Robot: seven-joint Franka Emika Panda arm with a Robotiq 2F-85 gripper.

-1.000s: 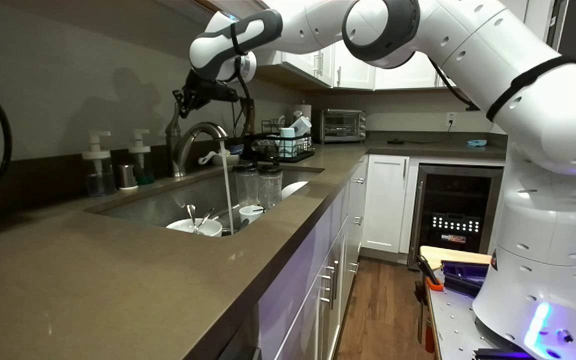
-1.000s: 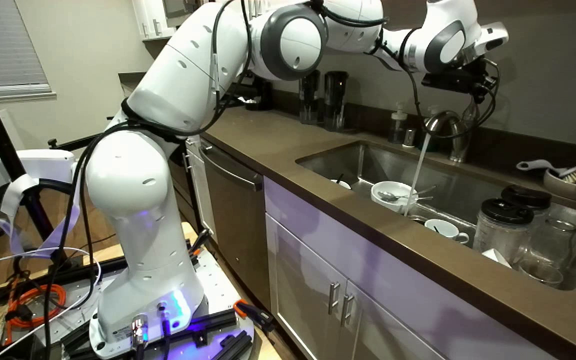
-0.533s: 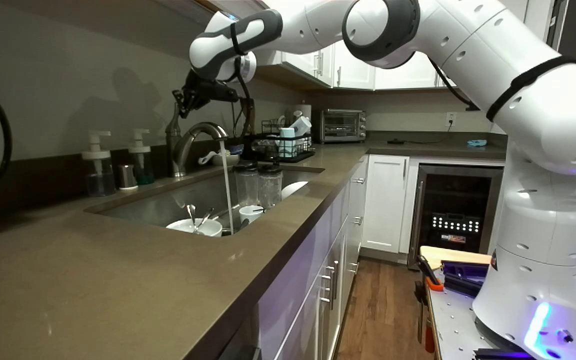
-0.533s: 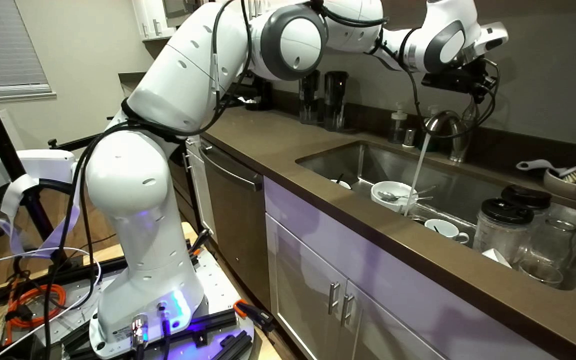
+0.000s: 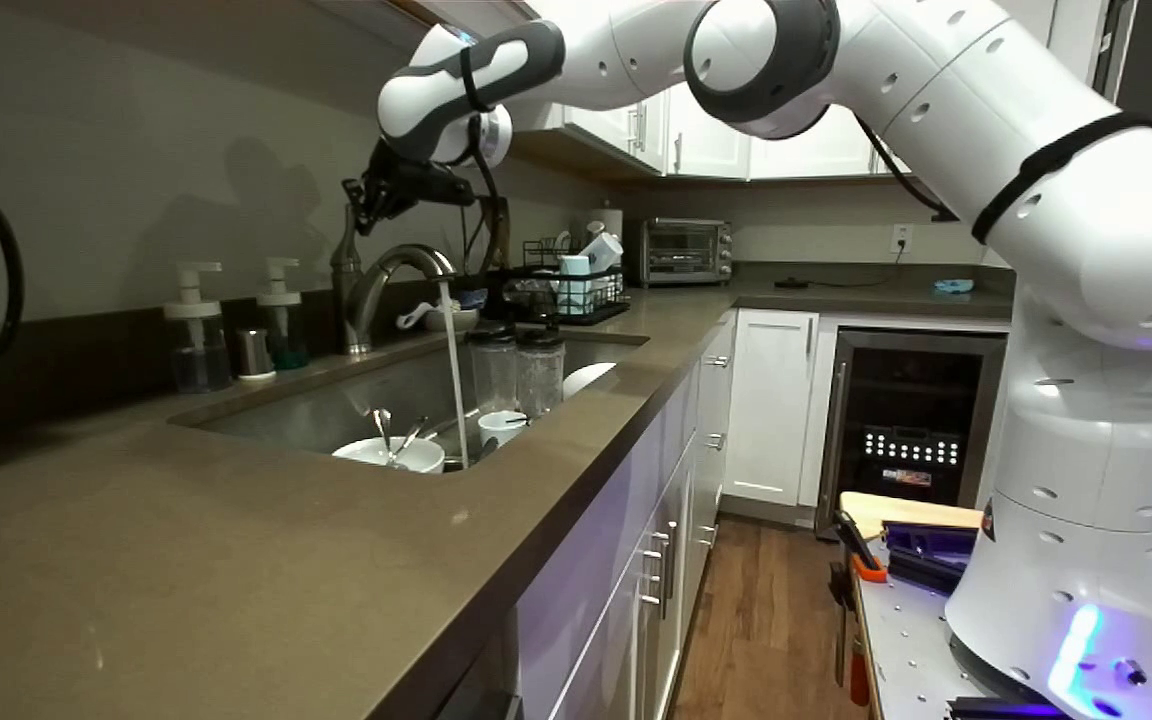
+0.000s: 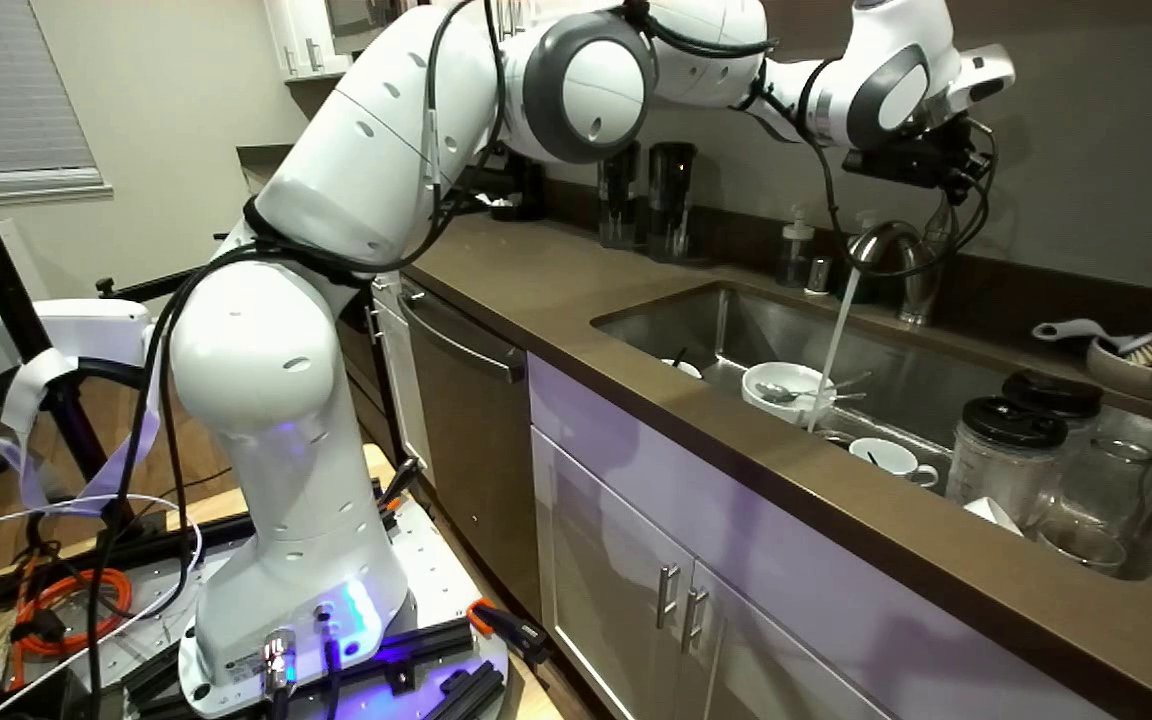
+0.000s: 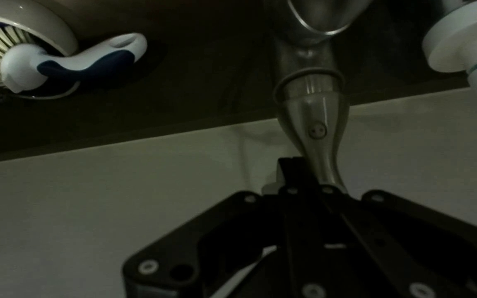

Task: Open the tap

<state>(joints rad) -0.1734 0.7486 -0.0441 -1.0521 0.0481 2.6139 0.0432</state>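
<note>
Gripper (image 7: 292, 160) is found drawn together beside the handle (image 7: 315, 110) of the tap (image 5: 365, 305), at the wall-side edge of the countertop (image 5: 236, 560). Water (image 5: 454, 370) is discharged; opening is judged complete, withdrawal required next.

On the brown table (image 5: 226, 575), a brushed-metal gooseneck tap (image 5: 374, 300) is mounted. Near it, a small metal cylinder (image 5: 255, 353) is set between two pump soap dispensers (image 5: 199, 345). Farther along, a shallow bowl (image 6: 1136, 382), a black dish rack (image 5: 598, 313) and a toaster oven (image 5: 684, 252) are carried.
</note>
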